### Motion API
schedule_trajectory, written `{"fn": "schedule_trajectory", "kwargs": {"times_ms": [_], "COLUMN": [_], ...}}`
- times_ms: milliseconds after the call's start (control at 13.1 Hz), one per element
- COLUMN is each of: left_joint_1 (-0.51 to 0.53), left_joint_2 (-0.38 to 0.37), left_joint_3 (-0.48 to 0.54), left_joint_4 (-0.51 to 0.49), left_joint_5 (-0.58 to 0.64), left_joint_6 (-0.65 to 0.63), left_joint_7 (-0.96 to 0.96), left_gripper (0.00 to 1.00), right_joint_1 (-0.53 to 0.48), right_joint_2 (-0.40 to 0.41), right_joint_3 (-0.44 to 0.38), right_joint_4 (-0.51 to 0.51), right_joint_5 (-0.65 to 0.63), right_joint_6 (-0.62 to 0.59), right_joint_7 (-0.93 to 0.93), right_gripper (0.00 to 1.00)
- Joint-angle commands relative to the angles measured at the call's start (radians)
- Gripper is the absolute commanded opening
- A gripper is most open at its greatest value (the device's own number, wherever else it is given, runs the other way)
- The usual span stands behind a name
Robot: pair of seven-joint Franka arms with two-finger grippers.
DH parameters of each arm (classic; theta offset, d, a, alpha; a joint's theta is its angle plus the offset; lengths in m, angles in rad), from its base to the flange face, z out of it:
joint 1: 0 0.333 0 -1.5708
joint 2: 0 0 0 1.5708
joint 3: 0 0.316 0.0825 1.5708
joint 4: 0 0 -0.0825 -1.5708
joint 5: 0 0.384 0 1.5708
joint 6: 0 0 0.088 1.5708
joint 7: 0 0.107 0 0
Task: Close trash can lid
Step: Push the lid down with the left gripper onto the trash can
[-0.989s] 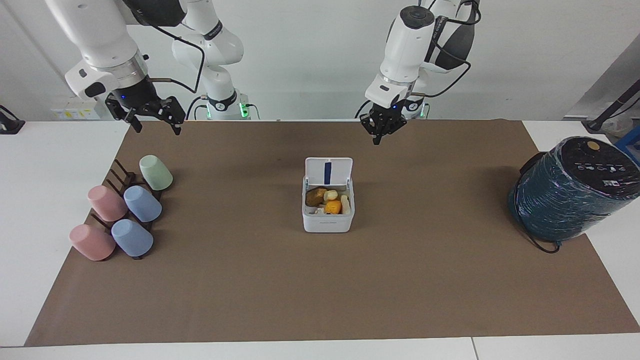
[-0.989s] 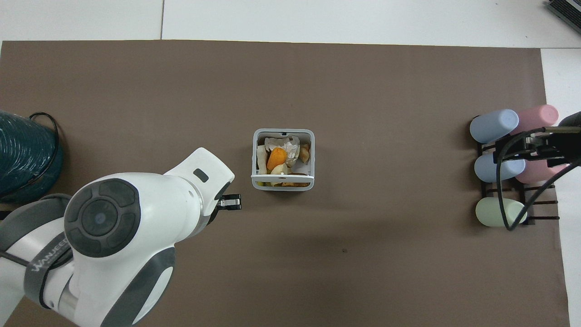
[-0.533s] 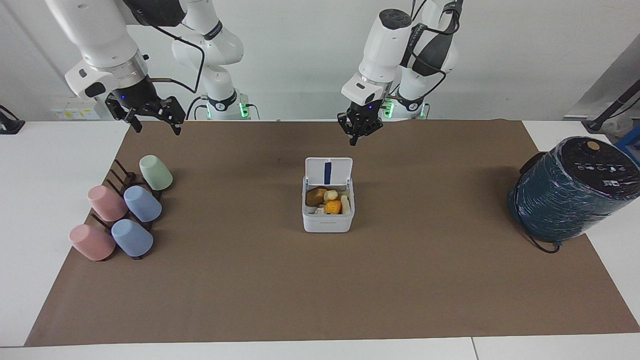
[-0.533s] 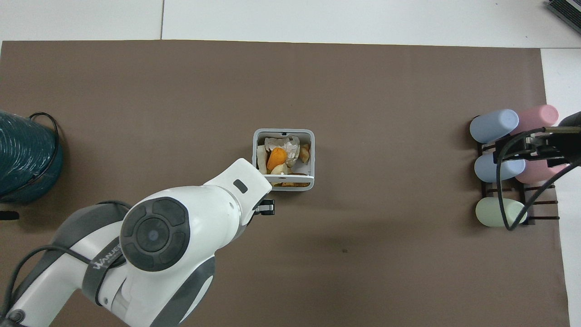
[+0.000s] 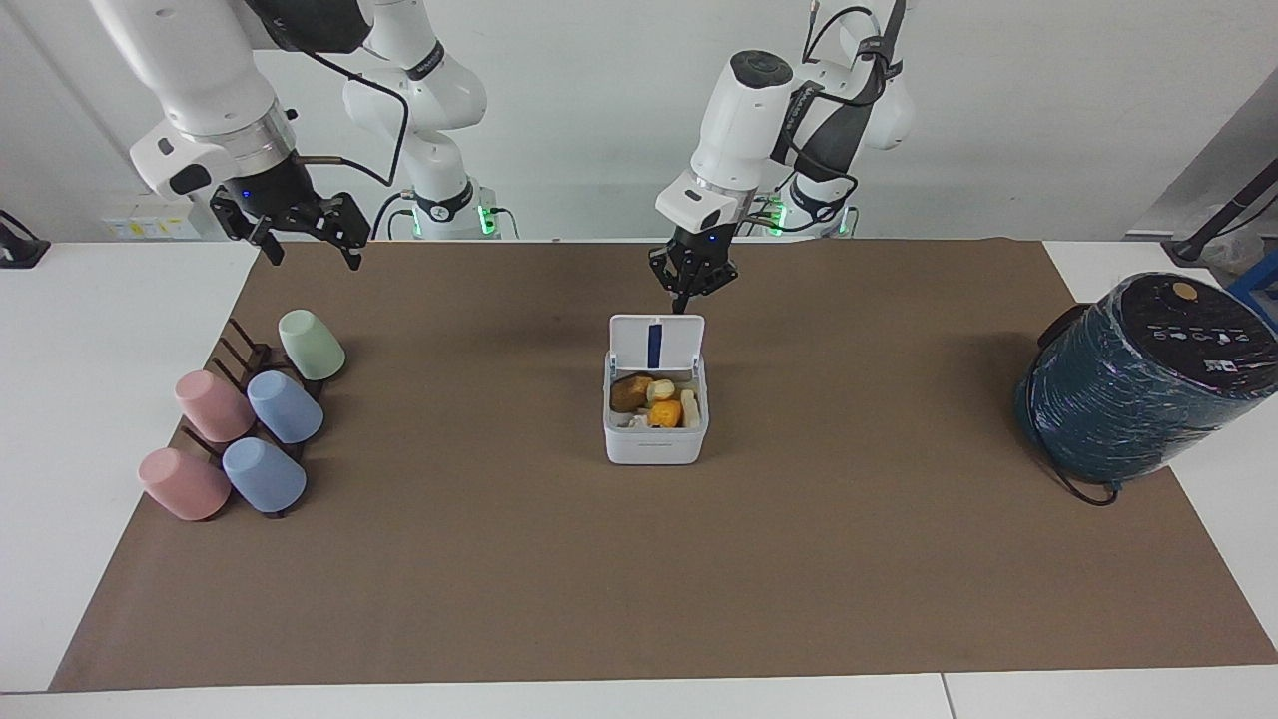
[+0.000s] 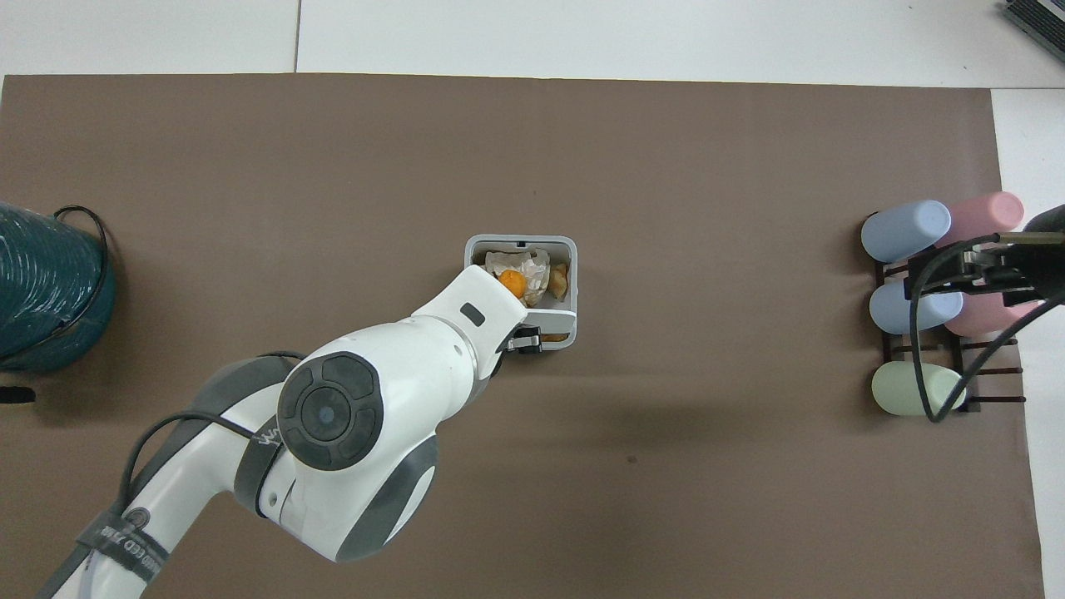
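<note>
The trash can (image 5: pixel 654 445) is a small white box in the middle of the brown mat, filled with food scraps. It also shows in the overhead view (image 6: pixel 520 242). Its lid (image 5: pixel 629 345) stands upright on the side nearer the robots, with the blue stripe facing away from them. My left gripper (image 5: pixel 688 293) is shut and points down, just above the lid's top edge at its left-arm corner; I cannot tell whether it touches. From above, the left arm covers part of the can, with the gripper (image 6: pixel 524 341) at the lid (image 6: pixel 553 313). My right gripper (image 5: pixel 308 250) is open and waits above the mat's right-arm end.
A large dark teal wrapped cylinder (image 5: pixel 1138 384) with a black top stands at the left arm's end of the table. A dark rack with several pastel cups (image 5: pixel 250 419) lies at the right arm's end, below the right gripper (image 6: pixel 990 270).
My left gripper has moved from the left arm's side toward the centre and lower, arriving at the lid's top edge. The right arm has not moved.
</note>
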Motion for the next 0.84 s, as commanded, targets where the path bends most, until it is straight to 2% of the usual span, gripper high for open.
{"fn": "schedule_trajectory", "kwargs": {"times_ms": [0,228,533,761], "left_joint_1": [0.018,0.058,0.058,0.049], "left_joint_2": [0.068,0.108,0.148,0.229], "left_joint_3": [0.006,0.006,0.006,0.005], "left_joint_4": [0.070,0.120,0.130,0.179], "left_joint_5": [-0.053,-0.093,-0.108,-0.125], "left_joint_6": [0.056,0.082,0.131,0.151], "left_joint_7": [-0.003,0.000,0.001,0.000], "left_gripper": [0.00,0.00,0.00,0.00], "right_joint_1": [-0.004,-0.004,-0.004,-0.004], "right_joint_2": [-0.006,-0.006,-0.006,-0.006], "right_joint_3": [0.001,0.001,0.001,0.001], "right_joint_4": [-0.001,-0.001,-0.001,-0.001], "right_joint_5": [0.015,0.015,0.015,0.015], "right_joint_6": [-0.008,-0.008,-0.006,-0.008], "right_joint_7": [-0.015,-0.015,-0.015,-0.015], "right_gripper": [1.00,1.00,1.00,1.00]}}
